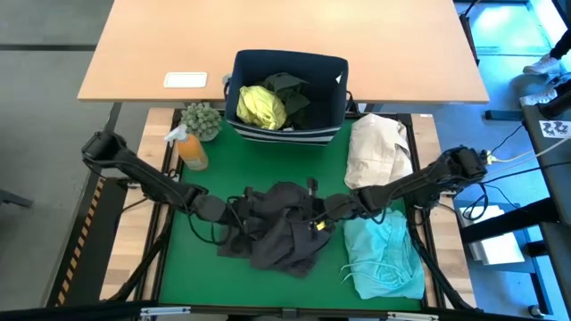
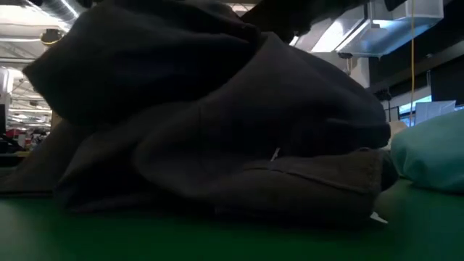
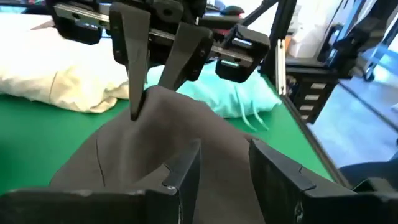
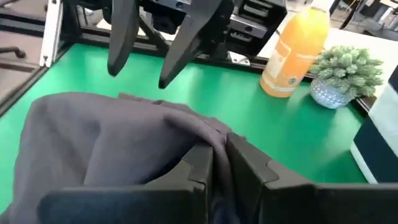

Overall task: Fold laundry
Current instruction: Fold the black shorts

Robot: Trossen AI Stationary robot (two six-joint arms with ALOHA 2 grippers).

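A charcoal grey garment (image 1: pixel 281 230) lies crumpled in the middle of the green mat (image 1: pixel 201 267); it fills the low view (image 2: pixel 217 130). My right gripper (image 1: pixel 323 212) is shut on it from the right side. My left gripper (image 1: pixel 239 211) stands at the garment's left edge, open; in the right wrist view, green mat shows between the fingers of my left gripper (image 4: pixel 138 79). A turquoise garment (image 1: pixel 384 257) lies folded at the near right. A yellow-green shirt (image 1: pixel 260 105) and a dark garment (image 1: pixel 290 89) sit in the navy bin (image 1: pixel 335 80). My right gripper pinches a raised fold of the charcoal garment (image 4: pixel 217 132) between its two fingers; one layer or several, I cannot tell. The fingers come slanting slightly down from the table's right. The fold stands up as a ridge; the rest lies on the mat. My left gripper: I cannot tell whether it touches the cloth.
A cream-beige bundle (image 1: pixel 379 147) lies at the far right of the mat. An orange bottle (image 1: pixel 192 149) and a small potted plant (image 1: pixel 202 119) stand at the far left. The bin stands at the far edge. Bare mat shows at the near left.
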